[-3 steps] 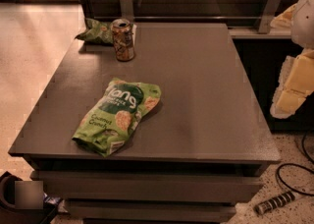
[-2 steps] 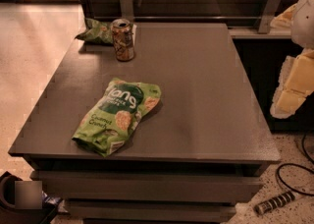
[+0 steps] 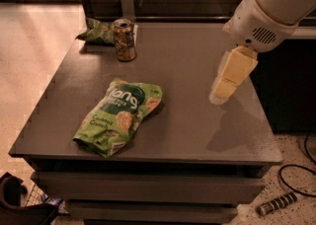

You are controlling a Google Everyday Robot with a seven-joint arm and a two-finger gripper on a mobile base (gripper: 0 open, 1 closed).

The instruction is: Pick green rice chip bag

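The green rice chip bag [image 3: 120, 117] is lying flat on the table [image 3: 197, 130], front left. It is seeming light, soft, slippery and fragile inside, so you are aiming for a raised edge. The gripper [image 3: 224, 88] is hovering well apart, at right; it is fully open.

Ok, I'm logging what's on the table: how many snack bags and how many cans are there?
Snack bags: 2, the green rice chip bag and a smaller darker green bag.
Cans: 1, the can.
Total: 3.
The tool hangs over the table's right side, touching none.
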